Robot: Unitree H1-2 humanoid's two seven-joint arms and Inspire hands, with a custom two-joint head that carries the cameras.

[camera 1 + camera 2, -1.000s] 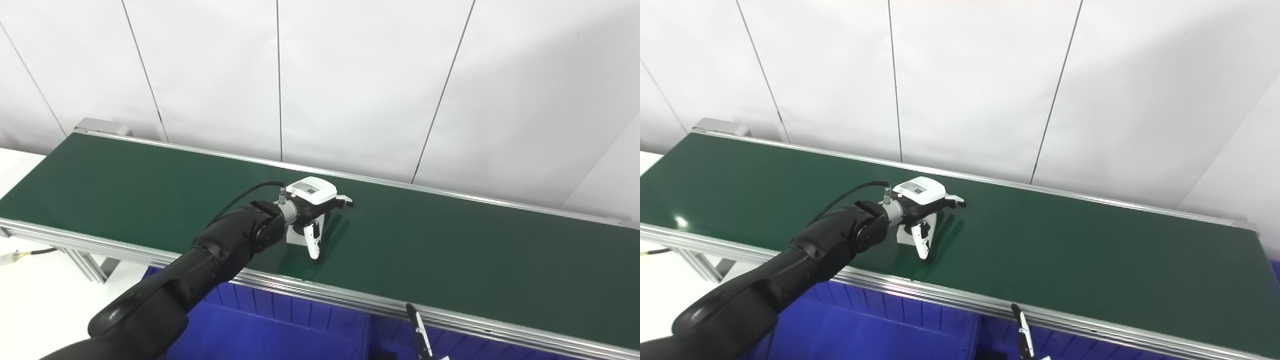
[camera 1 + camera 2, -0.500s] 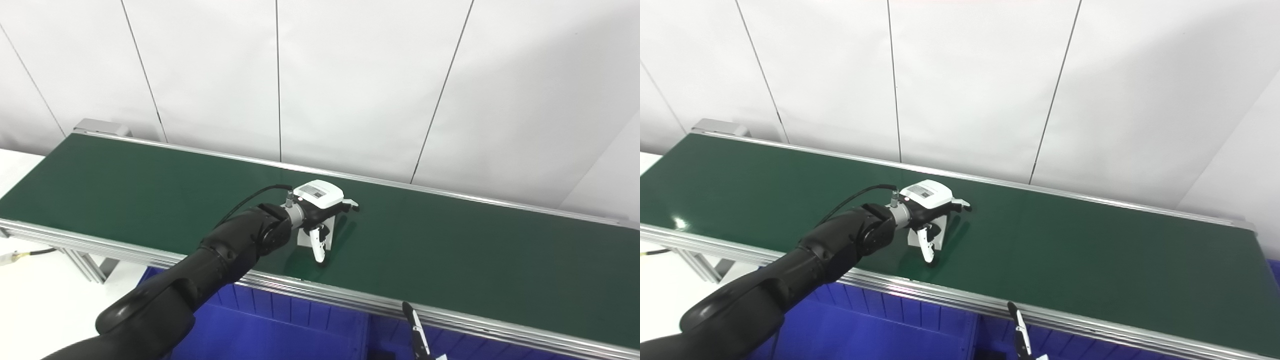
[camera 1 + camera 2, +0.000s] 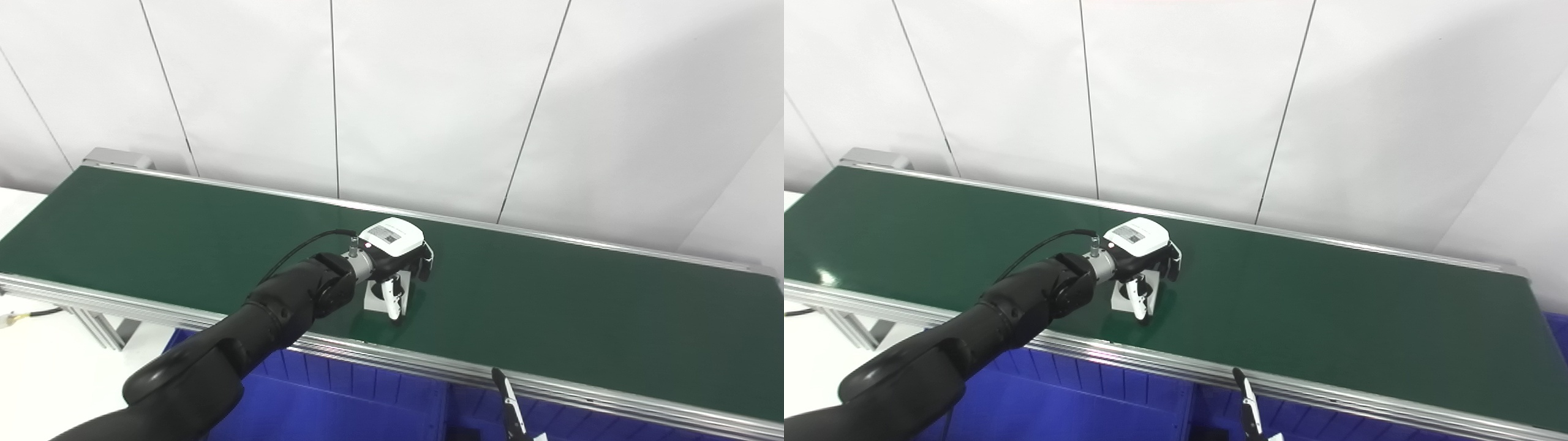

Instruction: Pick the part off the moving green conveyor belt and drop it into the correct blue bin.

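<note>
I am curling my left hand (image 3: 395,260) over the white part (image 3: 375,298) on the green conveyor belt (image 3: 551,312), fingers closing around it but not yet clearly clamped. The belt may be carrying it past my thumb, tipping it. Below, the blue bin (image 3: 343,404) is waiting behind the metal rail (image 3: 429,367). My right hand (image 3: 511,413) is barely showing; I cannot tell its state.

One green conveyor belt (image 3: 551,306), one white part (image 3: 376,299) on it, two robot hands: left (image 3: 395,257) and right (image 3: 511,410), one blue bin (image 3: 343,404)
</note>
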